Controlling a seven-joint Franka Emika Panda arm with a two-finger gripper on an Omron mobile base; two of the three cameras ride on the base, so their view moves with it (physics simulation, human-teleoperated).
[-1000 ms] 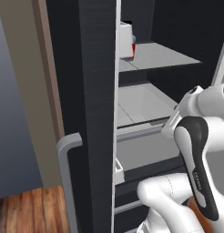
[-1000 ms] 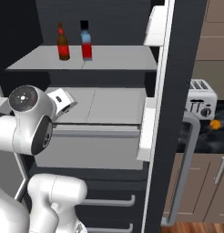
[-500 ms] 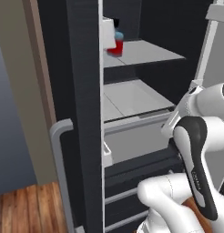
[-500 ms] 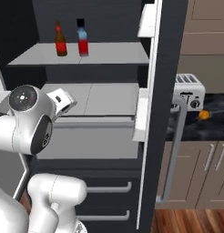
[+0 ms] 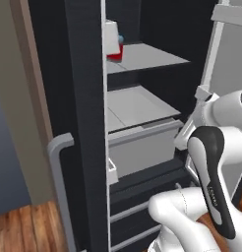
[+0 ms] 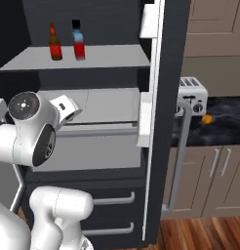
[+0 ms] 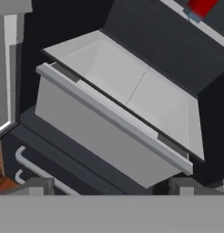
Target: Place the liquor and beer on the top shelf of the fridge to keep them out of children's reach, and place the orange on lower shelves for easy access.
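With the liquor [image 6: 79, 40] and beer [image 6: 55, 42] standing on the top shelf [image 6: 107, 57], gripper [image 7: 107, 185] jaws apart (nothing held), the orange [image 6: 207, 118] far right comes next.

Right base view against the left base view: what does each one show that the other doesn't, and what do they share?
Right base view alone: the beer, the toaster and the orange on the dark counter. Left base view alone: the grey wall beside the fridge. Both: the liquor on the top shelf, and the lower shelves.
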